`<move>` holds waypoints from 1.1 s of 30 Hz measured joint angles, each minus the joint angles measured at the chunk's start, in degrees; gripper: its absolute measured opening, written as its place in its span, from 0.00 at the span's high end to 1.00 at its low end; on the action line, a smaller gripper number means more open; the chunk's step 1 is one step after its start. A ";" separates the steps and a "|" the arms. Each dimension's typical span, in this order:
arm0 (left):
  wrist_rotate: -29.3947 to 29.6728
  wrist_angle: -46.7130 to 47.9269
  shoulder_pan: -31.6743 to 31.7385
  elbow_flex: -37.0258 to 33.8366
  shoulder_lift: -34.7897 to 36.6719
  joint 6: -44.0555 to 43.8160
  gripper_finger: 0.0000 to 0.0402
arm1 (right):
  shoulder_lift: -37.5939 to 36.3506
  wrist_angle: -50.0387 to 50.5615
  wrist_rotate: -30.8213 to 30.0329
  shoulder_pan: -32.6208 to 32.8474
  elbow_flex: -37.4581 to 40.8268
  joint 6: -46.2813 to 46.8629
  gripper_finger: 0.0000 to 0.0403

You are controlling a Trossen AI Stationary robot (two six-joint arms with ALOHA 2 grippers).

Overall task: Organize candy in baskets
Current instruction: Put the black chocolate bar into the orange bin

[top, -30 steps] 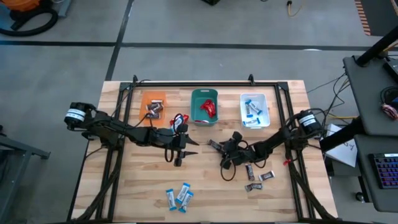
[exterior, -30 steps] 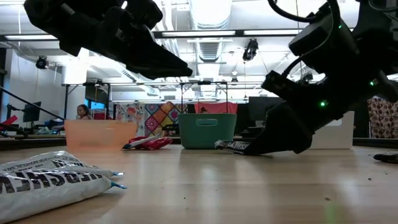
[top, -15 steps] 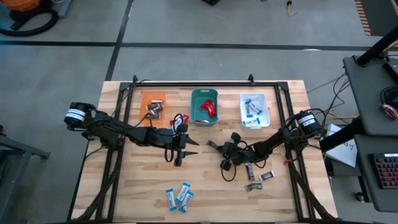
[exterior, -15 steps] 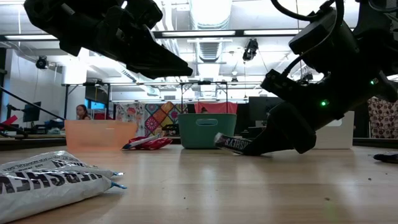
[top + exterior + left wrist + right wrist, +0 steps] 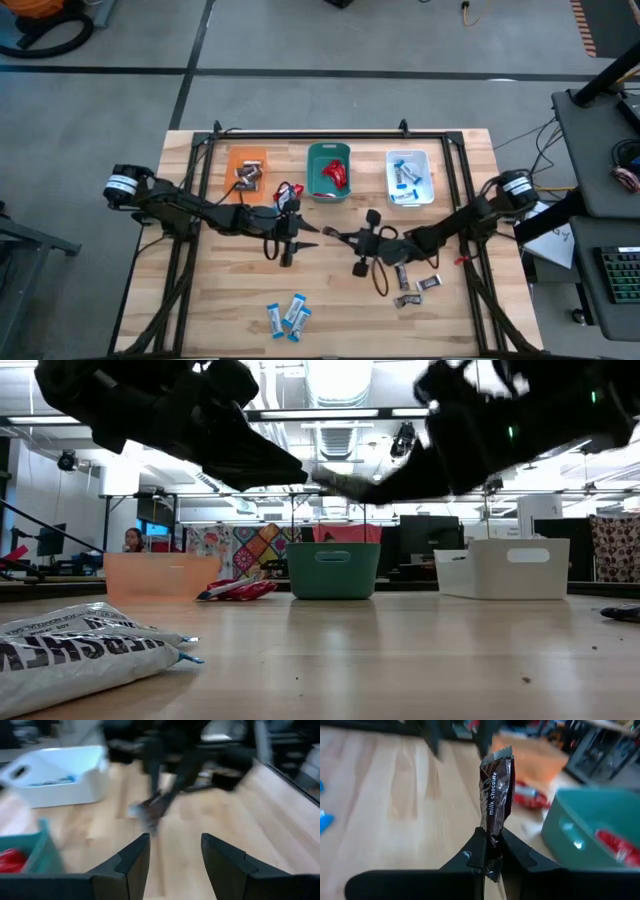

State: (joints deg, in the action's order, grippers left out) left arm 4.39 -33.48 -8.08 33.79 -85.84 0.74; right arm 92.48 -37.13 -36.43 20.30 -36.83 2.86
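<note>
My right gripper (image 5: 342,238) hangs above the table's middle, shut on a dark brown candy (image 5: 495,785) marked "milk chocolate". My left gripper (image 5: 303,233) hovers open just to its left, its fingers (image 5: 135,865) empty and facing the candy. At the far side stand the orange basket (image 5: 247,168), the teal basket (image 5: 329,170) with red candy inside, and the white basket (image 5: 409,177) with blue candy. Red candy (image 5: 288,192) lies on the table by the orange basket, blue candy (image 5: 288,315) near the front edge, dark candy (image 5: 412,280) at the right. My right gripper pinches the dark candy's end (image 5: 492,837) between its two fingers. The fingers come nearly level from the table's right and lie along the bar. The candy juts out past the fingertips toward my left gripper, lifted clear of the table.
A black frame (image 5: 300,135) runs along the far edge behind the baskets. In the low view a blue-and-white candy (image 5: 80,650) lies close to the camera. Bare wood shows between the grippers and the front edge.
My right gripper has shut on the dark candy, which lay on the table. It has risen with the candy, rolling its wrist and shifting a little toward the table's left. The candy now hangs clear of the wood.
</note>
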 joint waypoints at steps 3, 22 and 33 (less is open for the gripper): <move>7.59 -2.05 0.02 -1.17 0.02 -2.51 0.60 | -1.24 -0.01 -1.03 0.68 -1.47 -3.06 0.93; -5.90 -16.47 0.02 -2.55 -0.33 -4.25 0.61 | 2.37 -0.72 -1.16 0.93 -9.74 -16.99 0.93; -0.09 -13.69 0.14 -2.54 -0.33 -3.97 0.96 | 2.37 -0.91 -1.85 0.05 -9.72 -15.26 0.80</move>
State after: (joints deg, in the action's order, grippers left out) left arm 4.30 -47.16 -7.94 31.24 -86.17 -3.23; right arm 94.85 -38.04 -38.28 20.35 -46.54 -12.40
